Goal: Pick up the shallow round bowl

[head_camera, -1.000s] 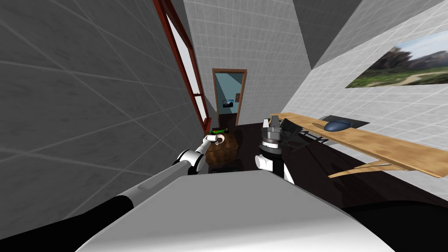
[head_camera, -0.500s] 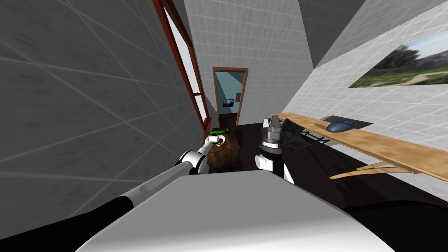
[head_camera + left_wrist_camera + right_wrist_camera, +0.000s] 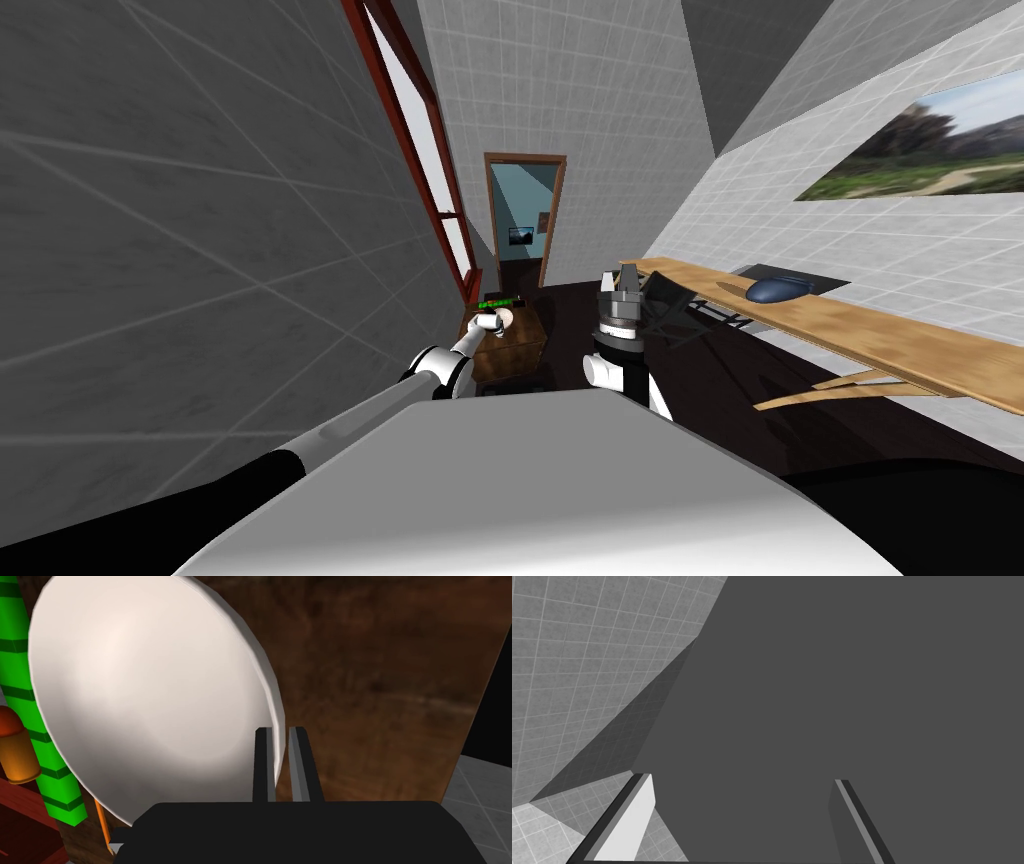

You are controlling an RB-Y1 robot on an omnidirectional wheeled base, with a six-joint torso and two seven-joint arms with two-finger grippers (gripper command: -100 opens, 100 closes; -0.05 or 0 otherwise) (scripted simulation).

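Left tool pinching rim of white bowl, brown wooden top behind, right tool splayed

Left forearm is grey with black-and-white joints; left gripper and right gripper each have 2 grey fingers.

The bowl is over the counter, which stands against the wall on the robot's left. A rod lies just beside the bowl, across from the left gripper, whose fingers straddle the bowl's rim.
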